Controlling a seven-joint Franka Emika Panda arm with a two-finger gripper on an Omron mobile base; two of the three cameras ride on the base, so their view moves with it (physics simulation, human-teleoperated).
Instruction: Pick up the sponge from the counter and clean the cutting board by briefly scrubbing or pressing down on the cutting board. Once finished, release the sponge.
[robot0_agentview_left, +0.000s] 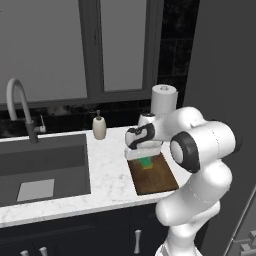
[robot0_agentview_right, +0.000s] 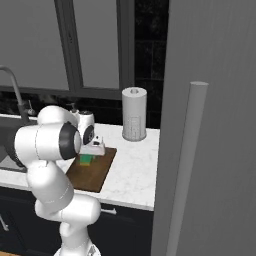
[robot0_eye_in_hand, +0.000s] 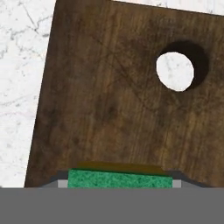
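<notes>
While my hand (robot0_eye_in_hand: 120, 183) pinches the sponge (robot0_eye_in_hand: 120, 179) by its long sides, green face up, it sits on the cutting board (robot0_eye_in_hand: 109, 96), long axis along the board's length. I see the board's hole (robot0_eye_in_hand: 175, 71) ahead, counter (robot0_eye_in_hand: 17, 65) alongside.

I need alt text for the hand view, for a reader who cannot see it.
A green sponge sits gripped between the gripper fingers, over a dark brown wooden cutting board. The board has a round hole near one end, and the white marble counter shows beside it.
</notes>
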